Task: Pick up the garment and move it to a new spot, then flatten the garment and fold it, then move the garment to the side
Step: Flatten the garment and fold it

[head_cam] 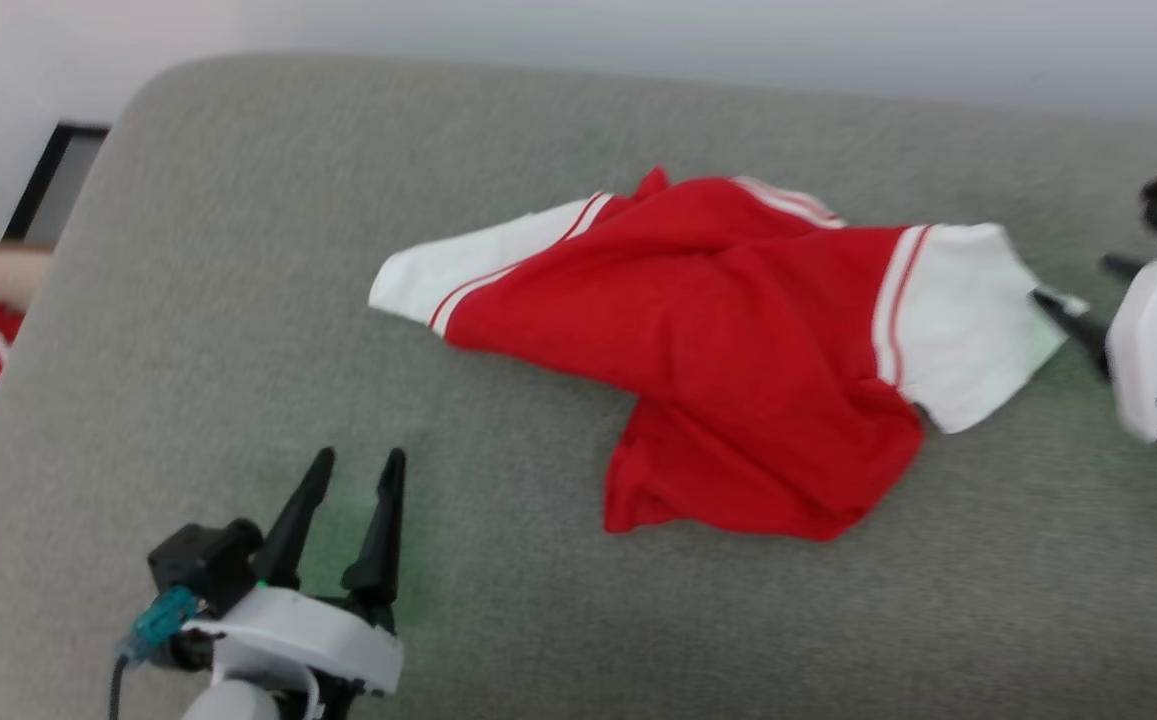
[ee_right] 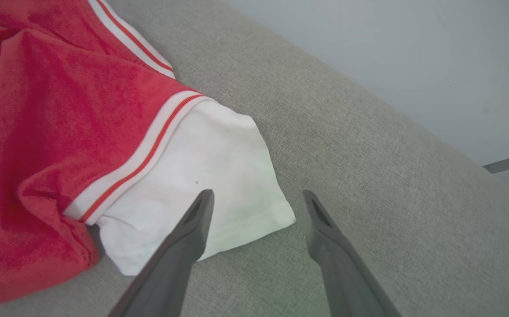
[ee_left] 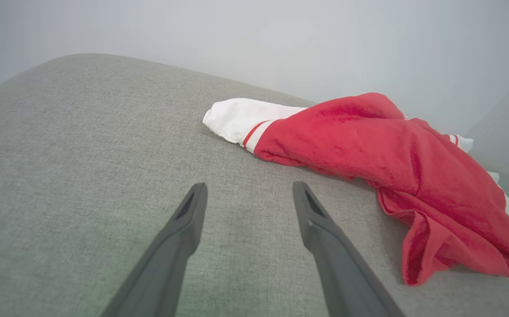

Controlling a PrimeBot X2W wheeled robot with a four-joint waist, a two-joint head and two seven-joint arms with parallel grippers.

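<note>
The shirt (head_cam: 718,340) lies rumpled on the grey padded surface (head_cam: 238,300), long axis sleeve-to-sleeve from 9 to 3 o'clock, hem toward 6; left claw (head_cam: 358,458) wide, empty, at 7 o'clock; right claw (ee_right: 258,193) wide over the 3 o'clock sleeve's corner.

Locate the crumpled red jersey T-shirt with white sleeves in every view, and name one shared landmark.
Head view: red jersey T-shirt, centre-right.
Left wrist view: T-shirt in right half.
Right wrist view: T-shirt in left half, white sleeve central.
Shared landmark: grey fabric cushion beneath it.
</note>
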